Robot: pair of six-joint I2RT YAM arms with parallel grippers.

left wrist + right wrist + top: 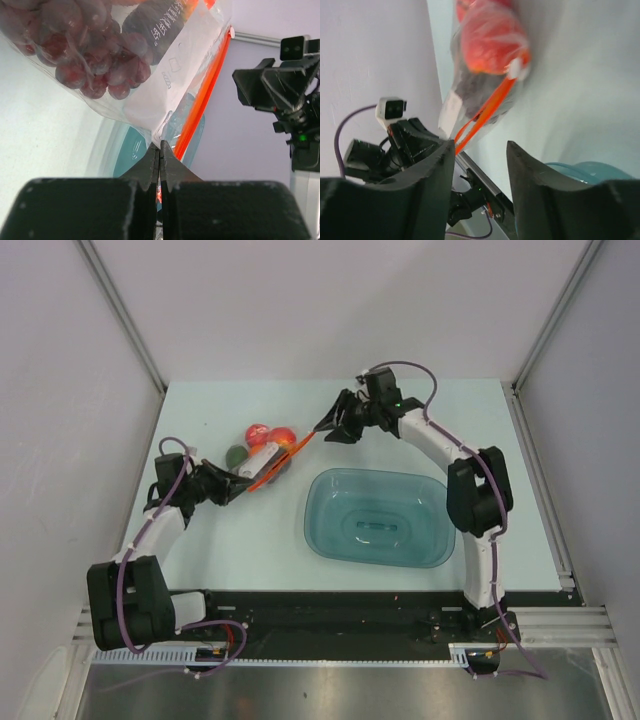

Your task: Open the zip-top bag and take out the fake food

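Left gripper (160, 146): clamped tight on edge of zip-top bag (264, 460), bag stretching ahead of fingertips, grapes (95, 55) and red fruits (258, 433) inside. Right gripper (480, 147): jaws parted, nothing between; orange zip strip (490, 107) just beyond one finger, contact unclear. Bag on table between both grippers, left of teal tub (378, 517).

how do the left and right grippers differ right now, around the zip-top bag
The left gripper is shut, pinching the edge of the zip-top bag beside its orange zip strip; the right gripper stands open with nothing between its jaws. The left gripper is at the strip's near end, the right gripper by its far end. Both are black and face the bag.
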